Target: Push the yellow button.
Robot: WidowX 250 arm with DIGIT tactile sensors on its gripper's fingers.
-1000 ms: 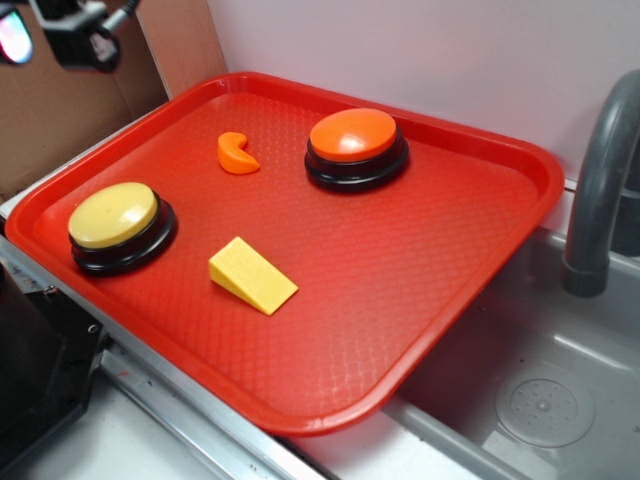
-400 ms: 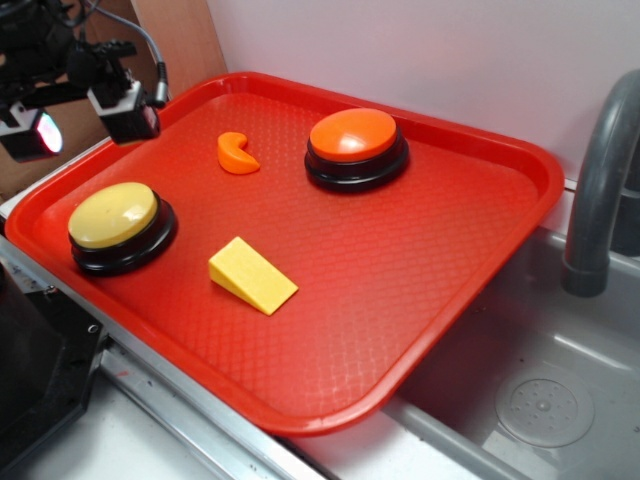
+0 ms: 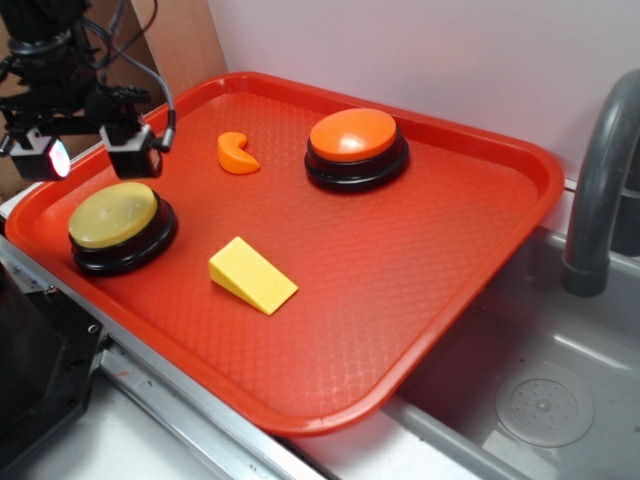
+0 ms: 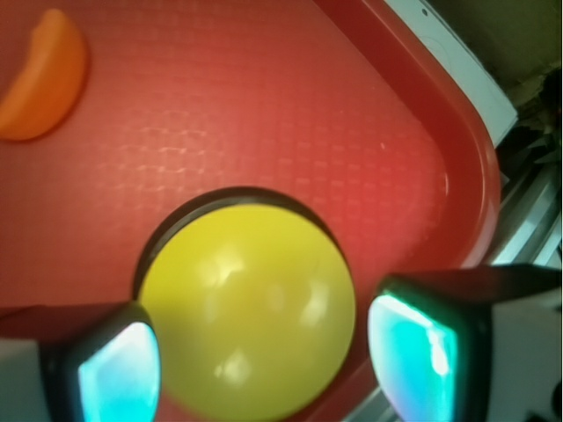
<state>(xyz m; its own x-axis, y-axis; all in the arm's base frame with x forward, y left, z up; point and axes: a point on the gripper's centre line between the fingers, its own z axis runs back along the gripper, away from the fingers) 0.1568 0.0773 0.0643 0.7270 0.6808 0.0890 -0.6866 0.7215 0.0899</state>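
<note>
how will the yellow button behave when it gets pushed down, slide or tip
The yellow button sits flat on a wide black base on the red tray, so it probably won't tip. Its dome is smooth and glossy in the wrist view, so an off-centre press might slip. The open pincer hangs just above it, so a straight-down push likely keeps it put.

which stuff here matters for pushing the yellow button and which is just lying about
Belongs to the job:
yellow button
gripper, jaws apart above the button

Just lying about:
orange button
yellow wedge block
orange crescent piece
red tray
grey faucet
</note>
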